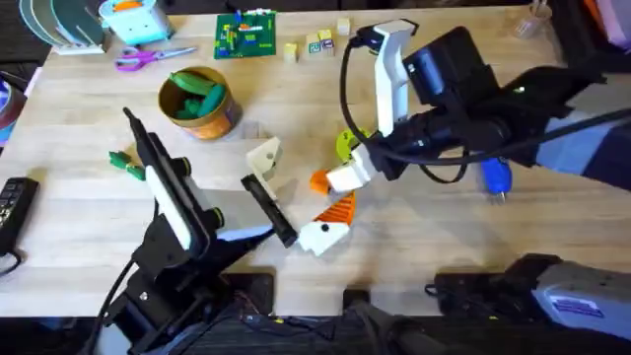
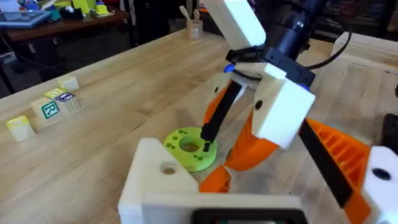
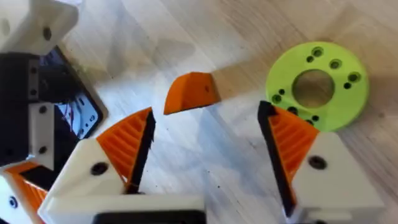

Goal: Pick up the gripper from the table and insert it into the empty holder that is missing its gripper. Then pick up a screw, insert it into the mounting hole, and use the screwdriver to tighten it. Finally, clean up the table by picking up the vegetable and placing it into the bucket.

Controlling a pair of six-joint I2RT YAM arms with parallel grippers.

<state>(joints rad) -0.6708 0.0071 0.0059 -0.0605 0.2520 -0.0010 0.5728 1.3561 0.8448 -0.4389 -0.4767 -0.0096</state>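
The small orange gripper [image 3: 191, 92] lies on the table [image 1: 89, 222], just ahead of my right gripper [image 3: 206, 118], which hangs open above it. Overhead, the orange gripper [image 1: 317, 181] sits right beside my right gripper [image 1: 333, 177]. My left gripper [image 1: 296, 194] stands open close by; its cream holder [image 1: 264, 156] carries no pad, while its other finger [image 1: 330, 225] has an orange one. The holder [image 2: 155, 177] is also in the left wrist view. The blue screwdriver [image 1: 496, 177] lies under the right arm. The vegetable [image 1: 126, 163] lies at the left, near the yellow bucket [image 1: 222, 120].
A lime-green ring disc [image 3: 317, 84] lies next to the right gripper. The bucket holds green pieces. At the back are a green circuit board [image 1: 246, 35], purple scissors [image 1: 153, 57] and small lettered blocks [image 1: 315, 44]. A black remote [image 1: 15, 202] sits at the left edge.
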